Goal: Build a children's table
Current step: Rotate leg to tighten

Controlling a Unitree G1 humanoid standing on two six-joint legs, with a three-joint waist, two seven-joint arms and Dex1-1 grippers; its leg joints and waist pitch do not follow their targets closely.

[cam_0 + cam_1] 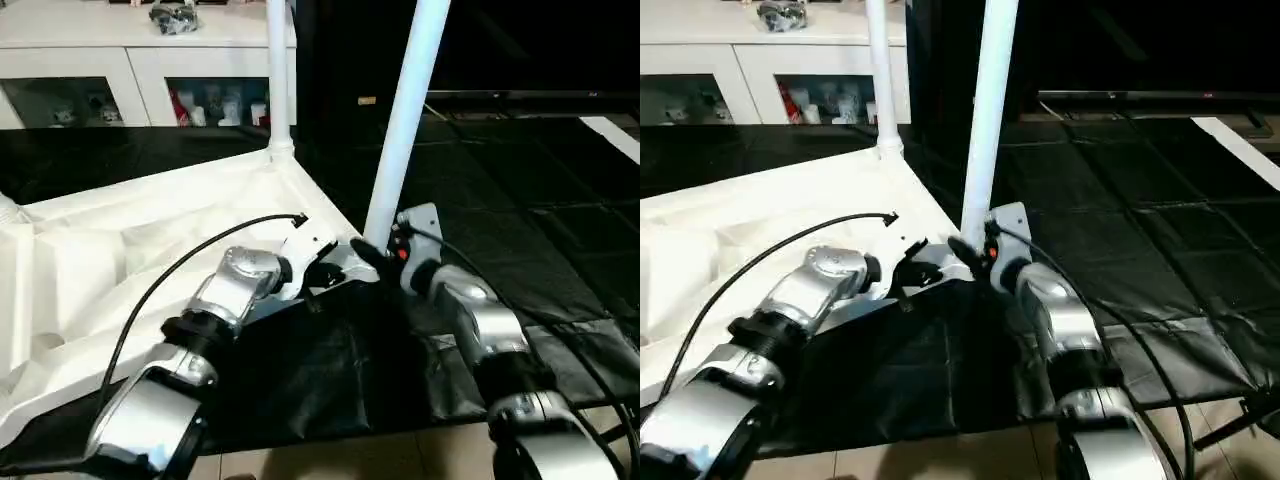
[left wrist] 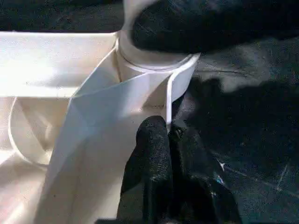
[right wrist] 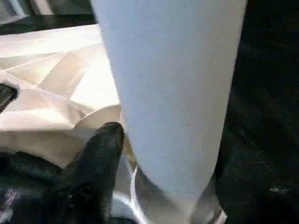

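Silver forearms filled the near part of the head view, both angled inward so that the two pincers met at one corner of the upturned table top point(image 1: 120, 250). That top lay underside up on black sheeting point(image 1: 330, 390), and the task's leg rose steeply from the corner socket point(image 2: 156, 63) just ahead of both pincers, leaning slightly to the robot's right.

The right pincer point(image 1: 378, 260) sat at the foot of that leg; in its wrist view one black finger point(image 3: 100, 154) lay against the leg's base just above the socket collar. Whether it truly clasped the leg or merely pressed beside it could not be told. The left pincer point(image 2: 163, 154) reached in from the other side with its fingers drawn together, tips gripping the thin outer wall of the top right beside the socket, apparently steadying the corner.

Another leg point(image 1: 278, 75) already stood upright in the far corner, well beyond both pincers.

To seat this leg well, it probably needed to be brought square to the socket before being pushed or turned down; driving it in while tilted risked jamming. The left arm's job, as it looked, was to keep the light top from sliding or lifting. A low hold near the collar would give good control of the base but little leverage over the tall upper end.
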